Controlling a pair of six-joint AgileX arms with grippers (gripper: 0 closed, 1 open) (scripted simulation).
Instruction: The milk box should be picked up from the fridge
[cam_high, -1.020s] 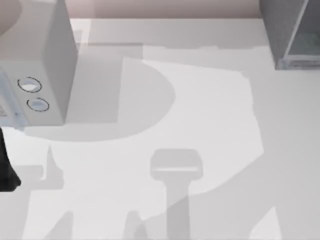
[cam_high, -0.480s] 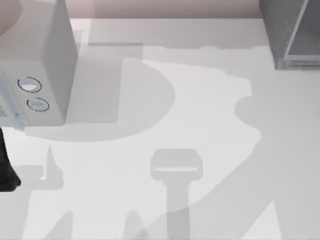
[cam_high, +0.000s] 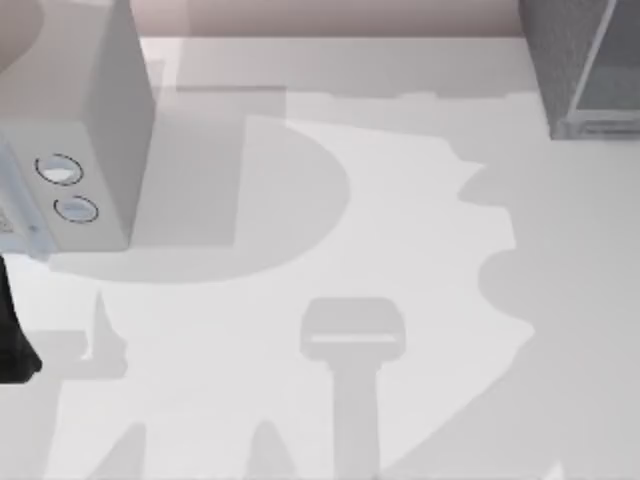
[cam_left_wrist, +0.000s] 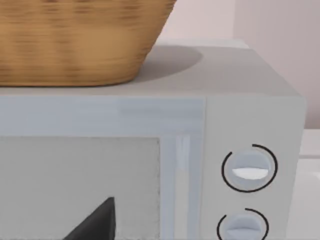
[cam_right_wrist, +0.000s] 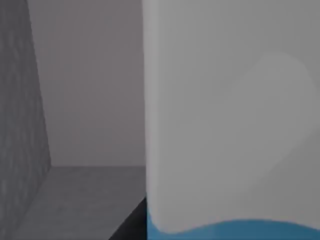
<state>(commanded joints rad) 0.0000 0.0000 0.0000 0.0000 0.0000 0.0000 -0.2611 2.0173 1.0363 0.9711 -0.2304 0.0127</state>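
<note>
The milk box (cam_right_wrist: 230, 115) looms very close in the right wrist view, its white upper part broad and a sky-blue strip along its lower edge. It stands inside the fridge (cam_right_wrist: 20, 125), between a speckled grey side wall and a plain grey back and floor. A dark sliver of my right gripper (cam_right_wrist: 131, 222) lies right beside the carton's near edge. From above, the fridge (cam_high: 570, 50) sits at the table's far right corner with its pale glassy panel facing the table. My left arm (cam_high: 10, 335) is parked at the left edge.
A light grey box with two round dials (cam_high: 75, 150) stands at the far left of the table. A wicker basket (cam_left_wrist: 75, 45) rests on top of it. A dark tip of my left gripper (cam_left_wrist: 95, 222) hangs in front of its door.
Only the shadows on the right half of the table have changed shape, spreading down and to the right. The left arm has stayed still.
</note>
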